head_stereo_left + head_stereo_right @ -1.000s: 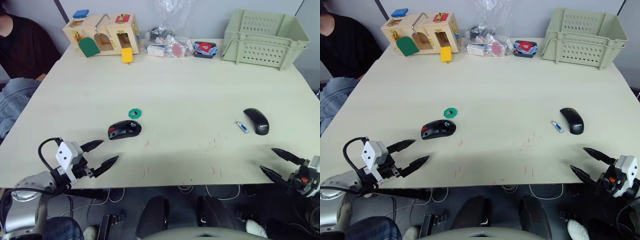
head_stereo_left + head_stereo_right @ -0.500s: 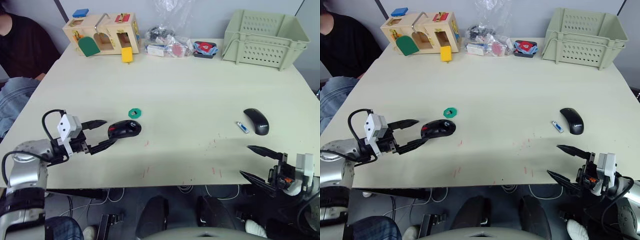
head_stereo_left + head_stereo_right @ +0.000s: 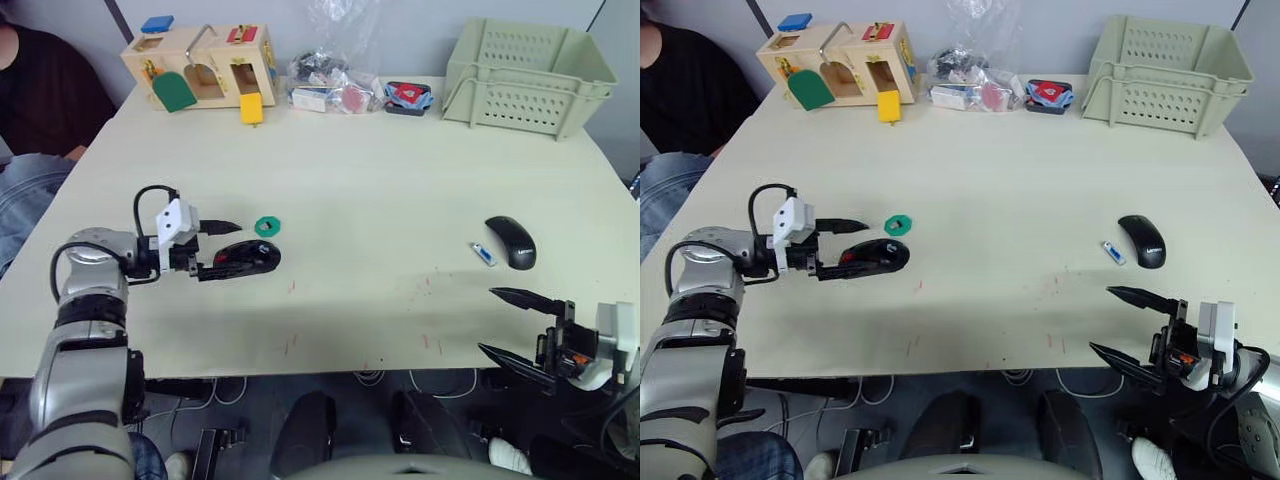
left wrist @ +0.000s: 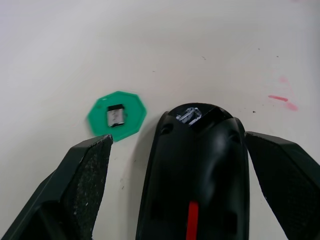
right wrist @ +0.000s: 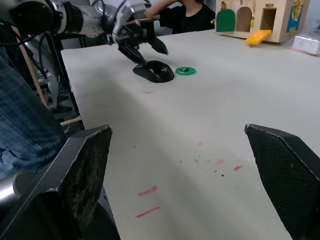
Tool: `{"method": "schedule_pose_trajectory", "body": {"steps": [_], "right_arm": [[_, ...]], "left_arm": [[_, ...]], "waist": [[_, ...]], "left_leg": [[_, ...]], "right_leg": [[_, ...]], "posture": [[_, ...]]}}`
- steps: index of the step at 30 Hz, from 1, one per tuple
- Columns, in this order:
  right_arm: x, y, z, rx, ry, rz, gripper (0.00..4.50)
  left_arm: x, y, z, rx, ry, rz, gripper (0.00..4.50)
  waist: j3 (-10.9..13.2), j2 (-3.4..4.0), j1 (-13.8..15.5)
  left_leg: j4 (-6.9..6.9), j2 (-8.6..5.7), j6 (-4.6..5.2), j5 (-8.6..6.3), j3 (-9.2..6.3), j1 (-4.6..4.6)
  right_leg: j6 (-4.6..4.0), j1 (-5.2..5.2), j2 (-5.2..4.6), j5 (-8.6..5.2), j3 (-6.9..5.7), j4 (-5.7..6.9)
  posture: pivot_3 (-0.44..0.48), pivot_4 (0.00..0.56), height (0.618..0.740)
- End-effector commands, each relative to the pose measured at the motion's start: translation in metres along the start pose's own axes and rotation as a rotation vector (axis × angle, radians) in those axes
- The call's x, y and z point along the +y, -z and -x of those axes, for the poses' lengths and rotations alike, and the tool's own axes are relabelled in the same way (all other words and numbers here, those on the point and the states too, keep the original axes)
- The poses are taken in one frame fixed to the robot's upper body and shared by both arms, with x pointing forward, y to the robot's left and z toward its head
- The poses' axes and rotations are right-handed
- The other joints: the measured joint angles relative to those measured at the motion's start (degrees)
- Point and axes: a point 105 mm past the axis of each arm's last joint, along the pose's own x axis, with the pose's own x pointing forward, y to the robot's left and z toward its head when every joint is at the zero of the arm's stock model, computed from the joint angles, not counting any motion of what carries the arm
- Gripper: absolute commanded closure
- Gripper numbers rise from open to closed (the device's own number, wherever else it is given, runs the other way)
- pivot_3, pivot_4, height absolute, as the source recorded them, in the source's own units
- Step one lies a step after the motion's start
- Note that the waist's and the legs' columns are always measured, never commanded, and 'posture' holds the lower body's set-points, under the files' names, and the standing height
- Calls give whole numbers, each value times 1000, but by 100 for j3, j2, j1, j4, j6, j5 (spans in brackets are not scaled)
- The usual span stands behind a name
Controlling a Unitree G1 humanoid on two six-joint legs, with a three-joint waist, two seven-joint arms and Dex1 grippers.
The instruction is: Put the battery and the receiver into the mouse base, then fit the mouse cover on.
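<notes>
The left pincer (image 3: 216,249), wide open around the mouse base (image 3: 246,258) at centre left, should close gently on its sides; the right pincer (image 3: 518,325) is wide, empty.

A robot test lab: pale table (image 3: 340,170) with toy lock box (image 3: 203,60), crate (image 3: 527,62)

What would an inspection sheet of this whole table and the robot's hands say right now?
Surface: pale table, faint red marks.
Job's things: mouse base between the fingers of the left end effector; battery beside mouse cover.
Clutter: green disc, wooden toy box, plastic bags, crate.
End effectors: left open; right end effector open, at the table's edge.
Cables: black cable at left wrist.
Surroundings: person seated far left.
</notes>
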Motion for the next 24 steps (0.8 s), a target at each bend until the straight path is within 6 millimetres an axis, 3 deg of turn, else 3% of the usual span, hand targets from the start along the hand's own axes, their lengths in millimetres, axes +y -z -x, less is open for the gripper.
{"method": "schedule_pose_trajectory", "body": {"steps": [1, 24], "right_arm": [[0, -11, 0, -16, -7, 39, 41], [2, -11, 0, -6, 14, 42, 41]], "left_arm": [[-1, -1, 1, 27, 48, -32, 0], [8, -16, 0, -47, 37, 24, 0]], "waist": [[-1, -5, 3], [0, -8, 9]], "left_leg": [[0, 1, 0, 0, -1, 0], [9, 1, 0, 0, -7, -4]], "right_leg": [[0, 0, 1, 0, 0, 1], [0, 1, 1, 1, -2, 6]], "posture": [[0, 150, 740], [0, 150, 740]]}}
